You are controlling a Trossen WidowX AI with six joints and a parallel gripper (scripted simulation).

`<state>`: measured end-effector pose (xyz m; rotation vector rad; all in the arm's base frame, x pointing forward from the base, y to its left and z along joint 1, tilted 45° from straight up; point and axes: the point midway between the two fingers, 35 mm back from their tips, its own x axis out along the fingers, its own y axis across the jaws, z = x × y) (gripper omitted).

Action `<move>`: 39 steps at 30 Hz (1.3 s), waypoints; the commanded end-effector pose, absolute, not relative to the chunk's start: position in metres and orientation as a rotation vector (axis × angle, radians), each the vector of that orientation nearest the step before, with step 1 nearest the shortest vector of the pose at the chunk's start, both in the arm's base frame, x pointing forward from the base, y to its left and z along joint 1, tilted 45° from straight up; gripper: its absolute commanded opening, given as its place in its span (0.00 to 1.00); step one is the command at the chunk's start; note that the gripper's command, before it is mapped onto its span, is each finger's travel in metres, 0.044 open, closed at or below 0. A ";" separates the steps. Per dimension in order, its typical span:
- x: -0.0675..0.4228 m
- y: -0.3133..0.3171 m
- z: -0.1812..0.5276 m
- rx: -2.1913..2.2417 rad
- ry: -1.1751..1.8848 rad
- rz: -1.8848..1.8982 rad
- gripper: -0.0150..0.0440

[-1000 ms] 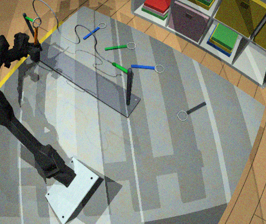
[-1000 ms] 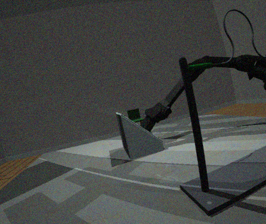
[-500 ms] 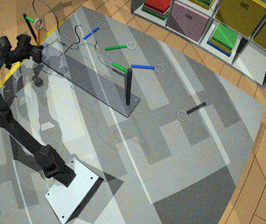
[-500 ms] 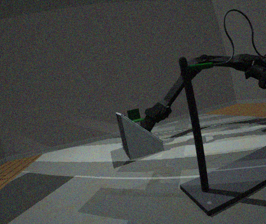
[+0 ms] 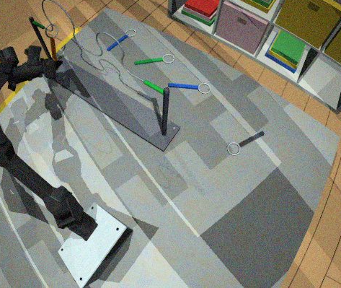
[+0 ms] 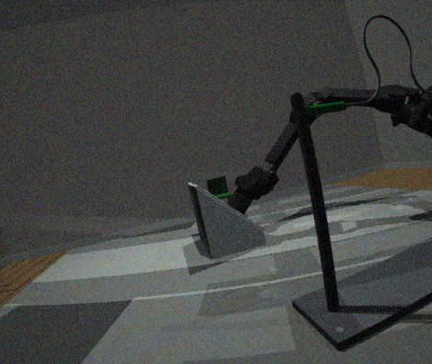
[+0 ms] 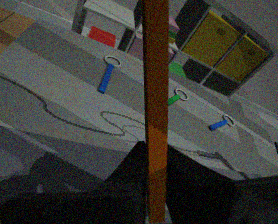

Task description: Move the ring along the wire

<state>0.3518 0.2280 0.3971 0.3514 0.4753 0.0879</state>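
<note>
My gripper [image 5: 52,63] [image 7: 149,147] is shut on the lower part of the upright orange handle [image 5: 52,48] [image 7: 156,85]. Its ring [image 5: 51,31] sits on the wire just past the end of the green part [image 5: 38,24] [image 6: 326,108] by the far post [image 5: 40,40] [image 6: 316,203]. I cannot tell whether the ring touches the wire. The thin grey wire [image 5: 63,7] [image 6: 385,35] loops and winds on to the other green part [image 5: 153,86] at the near post [image 5: 165,110].
The posts stand on a dark base board [image 5: 122,123] [image 6: 361,327]. Loose rings with blue [image 5: 117,42], green [image 5: 148,60], blue [image 5: 183,86] and grey [image 5: 251,138] handles lie on the mat. A shelf [image 5: 267,20] stands behind. The arm's white base plate [image 5: 86,251] lies in front.
</note>
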 end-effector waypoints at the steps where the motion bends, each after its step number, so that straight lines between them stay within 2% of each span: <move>1: 0.350 0.212 0.394 0.256 0.474 0.057 0.00; 39: 0.348 0.116 0.403 -0.431 0.474 -0.130 0.00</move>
